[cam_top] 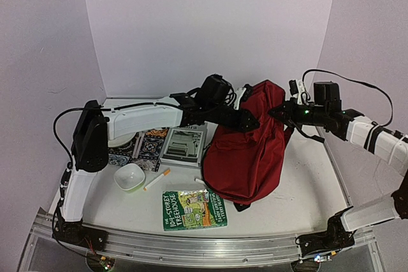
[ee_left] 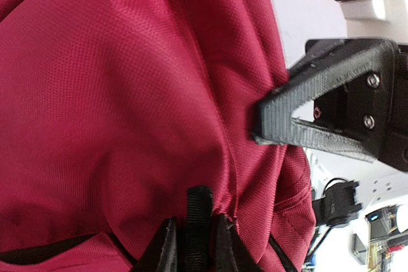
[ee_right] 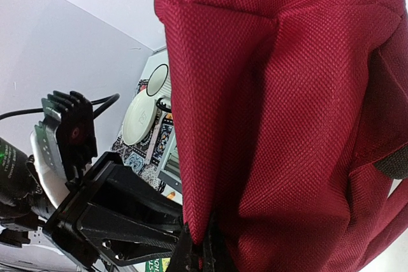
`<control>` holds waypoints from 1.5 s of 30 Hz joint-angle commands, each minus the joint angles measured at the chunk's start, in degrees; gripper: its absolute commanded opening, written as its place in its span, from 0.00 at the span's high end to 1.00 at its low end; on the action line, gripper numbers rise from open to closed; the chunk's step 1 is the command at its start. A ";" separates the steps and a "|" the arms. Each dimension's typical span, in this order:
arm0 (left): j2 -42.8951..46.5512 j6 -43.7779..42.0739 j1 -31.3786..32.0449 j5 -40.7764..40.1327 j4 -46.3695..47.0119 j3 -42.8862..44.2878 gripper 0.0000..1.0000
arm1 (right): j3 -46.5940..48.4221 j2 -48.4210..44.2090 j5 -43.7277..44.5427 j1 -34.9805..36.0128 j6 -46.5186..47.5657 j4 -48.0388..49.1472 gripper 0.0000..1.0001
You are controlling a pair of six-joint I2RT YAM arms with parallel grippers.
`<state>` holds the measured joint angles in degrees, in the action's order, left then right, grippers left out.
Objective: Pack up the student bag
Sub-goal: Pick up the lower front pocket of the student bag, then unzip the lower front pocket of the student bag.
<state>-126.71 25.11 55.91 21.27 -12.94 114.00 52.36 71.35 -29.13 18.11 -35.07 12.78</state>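
The student bag [cam_top: 250, 154] is a dark red fabric backpack lying on the table, with its top end lifted between my two grippers. The left gripper [cam_top: 252, 121] reaches in from the left. In its wrist view, the left gripper [ee_left: 194, 222] has its jaws pressed on a black webbing strap [ee_left: 199, 205] at the student bag's [ee_left: 115, 93] seam. The right gripper [cam_top: 275, 112] comes in from the right. Seen from its own wrist camera, the right gripper [ee_right: 203, 241] is shut on a fold of the student bag's [ee_right: 287, 93] red fabric.
A green paperback [cam_top: 194, 209] lies near the front edge. A grey book [cam_top: 183, 144] and a patterned placemat [cam_top: 143, 148] lie left of the bag. A white bowl [cam_top: 129, 177] and an orange-tipped pen [cam_top: 157, 179] lie in front of them. A pale plate [ee_right: 141, 116] sits behind.
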 commanded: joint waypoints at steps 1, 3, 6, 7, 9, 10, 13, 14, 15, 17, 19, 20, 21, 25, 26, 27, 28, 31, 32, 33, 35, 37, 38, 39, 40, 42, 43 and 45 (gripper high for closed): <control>3.92 3.56 -1.73 1.82 3.95 -1.44 0.75 | 2.74 -1.31 -3.84 0.72 1.15 2.34 1.00; 3.81 3.89 -1.95 2.51 4.48 -1.54 0.75 | 2.83 -1.11 -4.03 0.73 1.21 2.34 1.00; 3.81 5.14 -2.56 3.26 5.29 -1.97 0.74 | 3.06 -0.76 -4.22 1.00 1.35 2.34 1.00; 3.87 5.55 -2.83 3.29 5.56 -2.36 0.75 | 3.12 -0.67 -4.30 1.06 1.43 2.34 1.00; 4.10 6.43 -3.47 3.51 6.26 -3.09 0.75 | 3.20 -0.47 -4.46 1.21 1.46 2.35 1.00; 4.17 6.80 -3.67 3.89 6.61 -3.46 0.74 | 3.24 -0.39 -4.51 1.31 1.54 2.35 1.00; 3.93 7.70 -3.96 5.56 7.62 -3.86 0.74 | 3.41 0.09 -4.75 1.65 1.71 2.34 1.00; 3.73 7.95 -3.95 6.29 7.92 -3.80 0.73 | 3.49 0.24 -4.79 1.80 1.81 2.36 1.00; 3.52 8.16 -3.90 7.26 8.27 -3.67 0.73 | 3.62 0.49 -4.92 1.93 1.89 2.35 1.00; 3.13 8.47 -3.96 9.22 8.75 -3.26 0.72 | 3.92 0.82 -5.26 2.32 2.08 2.34 1.00; 3.04 8.67 -3.92 10.39 9.32 -3.13 0.70 | 4.24 1.03 -5.34 2.55 2.26 2.34 1.00; 3.12 8.73 -3.92 10.66 9.61 -3.21 0.70 | 4.33 1.10 -5.45 2.66 2.35 2.34 1.00; 3.21 8.78 -3.94 10.83 9.92 -3.30 0.70 | 4.43 1.17 -5.55 2.74 2.41 2.34 1.00; 3.29 8.71 -3.93 10.21 10.42 -3.44 0.74 | 4.98 1.33 -5.59 3.01 2.46 2.13 1.00; 3.24 8.67 -3.96 10.08 10.40 -3.55 0.76 | 5.14 1.33 -5.59 3.06 2.46 2.09 1.00; 3.16 8.58 -3.97 9.97 10.39 -3.70 0.78 | 5.30 1.33 -5.65 3.14 2.55 2.04 1.00; 3.21 8.63 -4.02 9.93 10.39 -3.97 0.82 | 5.42 1.33 -5.60 3.18 2.63 1.88 1.00; 4.06 8.51 -4.27 9.87 10.53 -5.31 0.92 | 5.63 1.17 -5.03 3.17 3.07 1.15 1.00; 4.57 8.43 -4.38 9.80 10.56 -5.79 0.94 | 5.65 1.06 -4.61 3.16 3.29 0.85 1.00; 5.24 8.23 -4.43 9.47 10.62 -6.47 0.96 | 5.70 0.93 -3.95 3.16 3.56 0.42 1.00; 6.65 7.81 -4.79 8.53 10.88 -8.45 0.99 | 5.70 0.73 -2.62 3.17 3.94 -0.33 1.00; 8.25 7.77 -5.34 7.96 11.46 -10.50 1.00 | 5.74 0.70 -1.91 3.17 4.04 -0.63 1.00; 8.92 7.95 -5.57 8.03 11.81 -11.71 1.00 | 5.79 0.72 -1.62 3.18 4.05 -0.71 1.00; 9.71 8.11 -5.87 8.00 12.31 -12.66 1.00 | 5.86 0.83 -1.49 3.19 4.11 -0.73 1.00; 10.34 8.35 -6.04 8.10 12.57 -13.68 1.00 | 5.97 0.98 -1.41 3.18 4.19 -0.79 1.00; 11.29 8.78 -6.46 7.95 12.97 -15.63 1.00 | 6.23 1.22 -1.47 3.22 4.33 -0.83 1.00; 11.72 8.95 -6.61 7.91 14.29 -16.15 1.00 | 6.37 1.36 -1.55 3.17 4.39 -0.86 1.00; 12.13 8.93 -6.79 7.87 14.71 -16.92 1.00 | 6.56 1.59 -1.74 3.16 4.40 -0.83 1.00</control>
<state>-119.42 33.49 50.36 30.28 -2.21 98.62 55.21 72.99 -28.91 20.76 -31.83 10.35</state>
